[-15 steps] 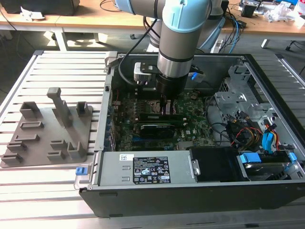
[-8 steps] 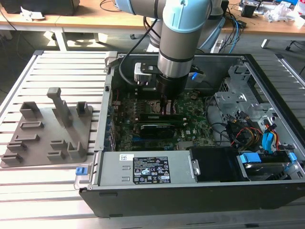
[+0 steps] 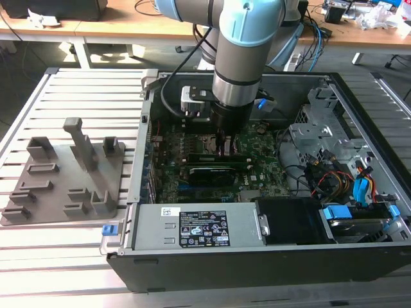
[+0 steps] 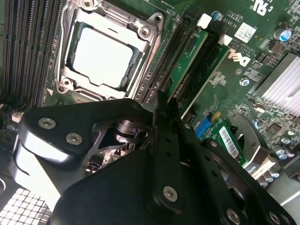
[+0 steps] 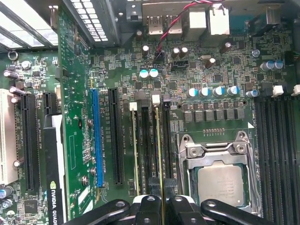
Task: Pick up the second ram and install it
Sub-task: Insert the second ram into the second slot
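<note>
Reader: Claw?

Legend: Black two-fingered gripper (image 5: pixel 162 206) under the grey-and-blue robot arm (image 3: pixel 247 45), lowered into the open black computer case (image 3: pixel 257 266). Fingers drawn together and clamped on the top edge of the second ram (image 5: pixel 159 150), a long, thin green circuit-board stick. Seen in both wrist views, gripper (image 4: pixel 164 105) tips meeting over the stick's middle.

Reader: Position of the second ram (image 4: pixel 187 58)?

Legend: Standing upright on edge in a black memory slot of the large green motherboard (image 5: pixel 75 140), just beside the square metal-framed CPU socket (image 5: pixel 220 183). Whether fully seated or not, impossible to tell.

Reader: Neighbours?

Legend: Another green memory stick (image 5: pixel 133 150), parallel and upright, in a slot on the side away from the socket; near but apart. Beyond that, a long blue plastic expansion slot (image 5: pixel 95 136).

Reader: Exterior view?

Legend: Gripper (image 3: pixel 223 149) down at the board, near the middle of the case, with a black rectangular graphics card (image 3: pixel 209 172) just on the near side. On the exterior view's left, close beside the case, a grey plastic holder block with upright posts (image 3: pixel 64 179), lying on the slatted aluminium table (image 3: pixel 38 256).
</note>
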Controlling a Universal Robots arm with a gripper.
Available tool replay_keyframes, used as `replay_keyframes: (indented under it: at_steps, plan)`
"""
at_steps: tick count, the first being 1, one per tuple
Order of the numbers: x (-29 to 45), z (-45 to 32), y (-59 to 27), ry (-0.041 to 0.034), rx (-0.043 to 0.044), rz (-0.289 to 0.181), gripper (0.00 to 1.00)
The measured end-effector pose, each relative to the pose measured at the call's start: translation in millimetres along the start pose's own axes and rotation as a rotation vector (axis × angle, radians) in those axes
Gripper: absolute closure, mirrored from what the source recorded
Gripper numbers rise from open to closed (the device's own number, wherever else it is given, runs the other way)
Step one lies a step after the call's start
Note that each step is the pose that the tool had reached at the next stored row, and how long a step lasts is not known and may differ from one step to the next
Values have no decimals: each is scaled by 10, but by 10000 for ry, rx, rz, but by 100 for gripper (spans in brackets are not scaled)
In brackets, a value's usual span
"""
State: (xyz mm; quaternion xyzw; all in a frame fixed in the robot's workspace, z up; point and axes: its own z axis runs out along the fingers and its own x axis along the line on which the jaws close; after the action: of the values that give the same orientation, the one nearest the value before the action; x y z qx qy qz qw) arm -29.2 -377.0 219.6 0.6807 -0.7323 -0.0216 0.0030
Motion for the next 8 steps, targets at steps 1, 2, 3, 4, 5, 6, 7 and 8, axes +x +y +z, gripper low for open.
replay_keyframes:
  at_steps: [1,2,3,4,5,6,7,8]
  plan:
    - [0,9,0,1,-1,1,86]
    - [1,24,-1,3,-2,1,86]
    - [1,28,-1,3,-1,0,86]
    - [0,29,-1,-10,-1,1,86]
    - [-1,31,-3,-22,7,-2,86]
    - [0,32,-3,-24,2,-3,85]
    - [0,29,-1,-29,-2,-1,78]
    - [-1,-46,2,-29,-2,0,78]
